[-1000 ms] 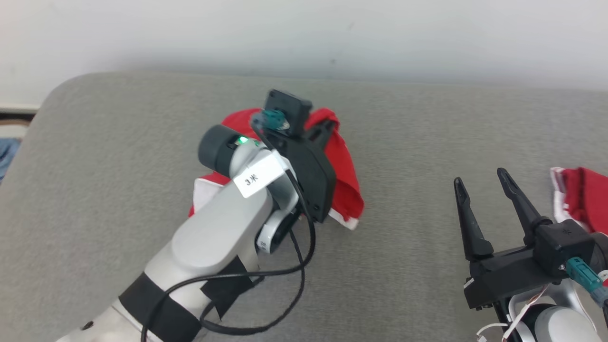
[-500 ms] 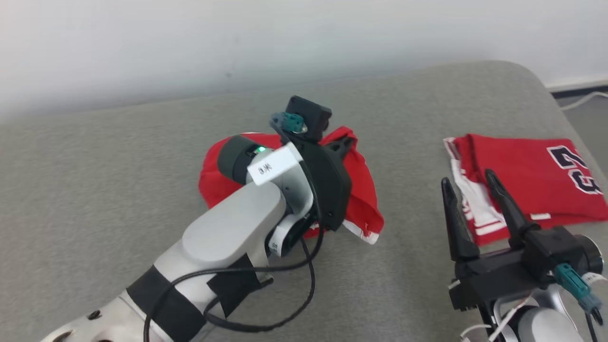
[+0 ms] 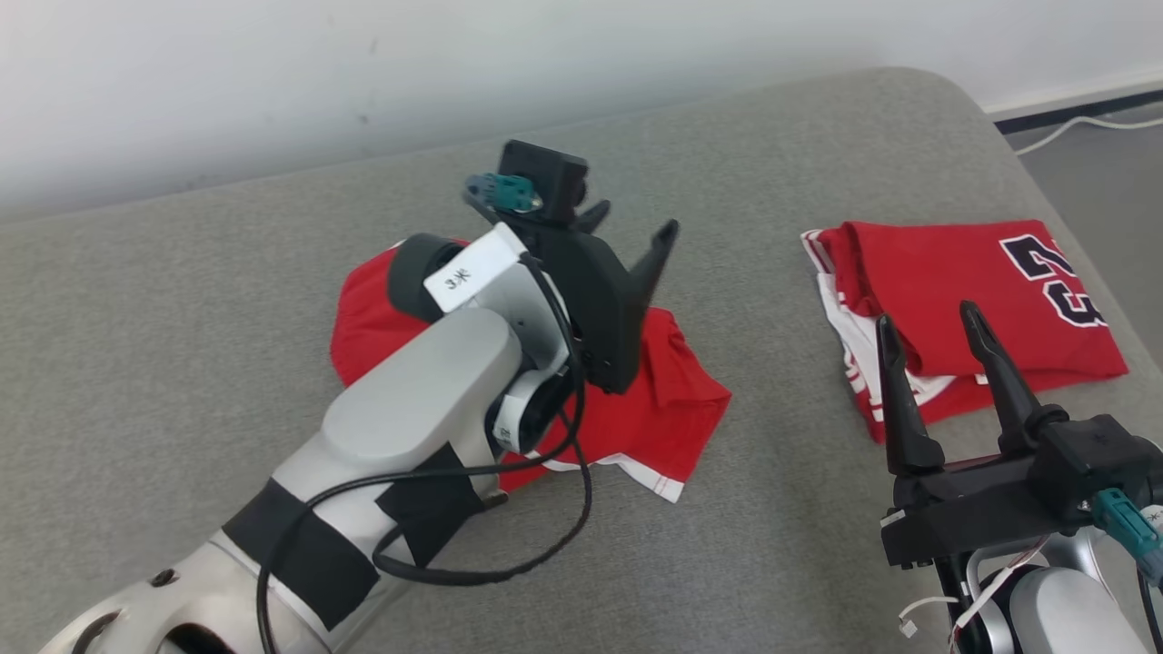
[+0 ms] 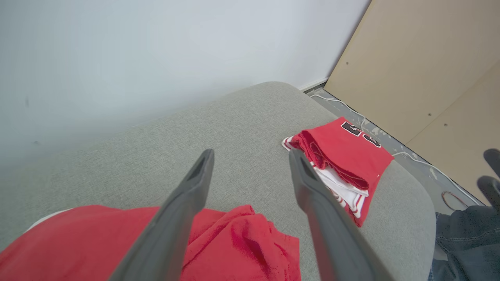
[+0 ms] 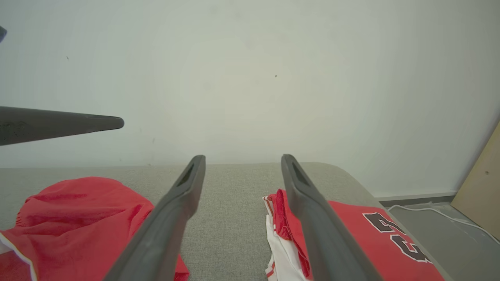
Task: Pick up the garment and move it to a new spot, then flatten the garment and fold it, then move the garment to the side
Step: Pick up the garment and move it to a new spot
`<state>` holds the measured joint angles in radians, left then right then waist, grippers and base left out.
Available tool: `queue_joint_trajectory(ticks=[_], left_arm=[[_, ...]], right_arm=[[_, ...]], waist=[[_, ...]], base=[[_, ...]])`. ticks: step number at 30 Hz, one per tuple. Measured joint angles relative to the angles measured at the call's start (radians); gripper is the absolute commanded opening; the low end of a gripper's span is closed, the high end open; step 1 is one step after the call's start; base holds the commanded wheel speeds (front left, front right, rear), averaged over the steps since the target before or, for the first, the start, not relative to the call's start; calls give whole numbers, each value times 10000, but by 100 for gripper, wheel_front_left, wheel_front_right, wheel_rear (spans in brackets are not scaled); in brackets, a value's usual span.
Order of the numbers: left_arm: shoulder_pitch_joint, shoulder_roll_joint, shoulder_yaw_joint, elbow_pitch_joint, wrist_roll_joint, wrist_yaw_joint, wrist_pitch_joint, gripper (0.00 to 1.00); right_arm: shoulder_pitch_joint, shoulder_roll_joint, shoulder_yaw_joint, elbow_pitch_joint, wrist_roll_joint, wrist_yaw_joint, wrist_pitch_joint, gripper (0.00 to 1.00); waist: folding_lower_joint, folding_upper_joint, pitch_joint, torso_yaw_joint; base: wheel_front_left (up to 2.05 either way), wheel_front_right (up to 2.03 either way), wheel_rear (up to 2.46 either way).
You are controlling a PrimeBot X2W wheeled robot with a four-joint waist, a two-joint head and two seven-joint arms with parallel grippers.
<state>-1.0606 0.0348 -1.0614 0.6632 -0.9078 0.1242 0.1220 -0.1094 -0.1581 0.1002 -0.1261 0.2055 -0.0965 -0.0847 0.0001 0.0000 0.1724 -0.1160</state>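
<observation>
Since the garment [image 3: 672, 409] lies crumpled and loose on the cushion [image 3: 772, 563], near its middle, the pick-up and the move to a new spot look done, as far as I can judge. Flattening, folding and the move aside are all left. It is bunched, with a white-trimmed hem at its near edge, and nothing grips it. The left gripper [image 3: 633, 222] hangs just above it, fingers spread wide with nothing between them. The right gripper [image 3: 925, 318] sits well off to the right, fingers likewise apart and empty, near a folded jersey [image 3: 963, 282] with a dark number. Neither piece is in a bin or basket: both rest straight on the cushion.
</observation>
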Motion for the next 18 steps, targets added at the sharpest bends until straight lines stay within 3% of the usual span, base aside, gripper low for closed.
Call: queue_joint_trajectory(ticks=[6, 13, 18], left_arm=[[124, 17, 759, 786, 238, 2, -947, 100], [1836, 1028, 1735, 362, 826, 2, -2922, 100], [3462, 1419, 2955, 203, 1501, 0, -3940, 100]], right_arm=[[8, 0, -144, 238, 46, 0, -215, 100], [441, -33, -422, 497, 86, -15, -405, 100], [880, 15, -518, 600, 136, -90, -487, 100]], waist=[[0, 0, -148, 446], [-1, 0, -660, 1065], [-1, 0, -1110, 1477]], base=[[0, 0, 0], [0, 0, 0], [0, 0, 0]])
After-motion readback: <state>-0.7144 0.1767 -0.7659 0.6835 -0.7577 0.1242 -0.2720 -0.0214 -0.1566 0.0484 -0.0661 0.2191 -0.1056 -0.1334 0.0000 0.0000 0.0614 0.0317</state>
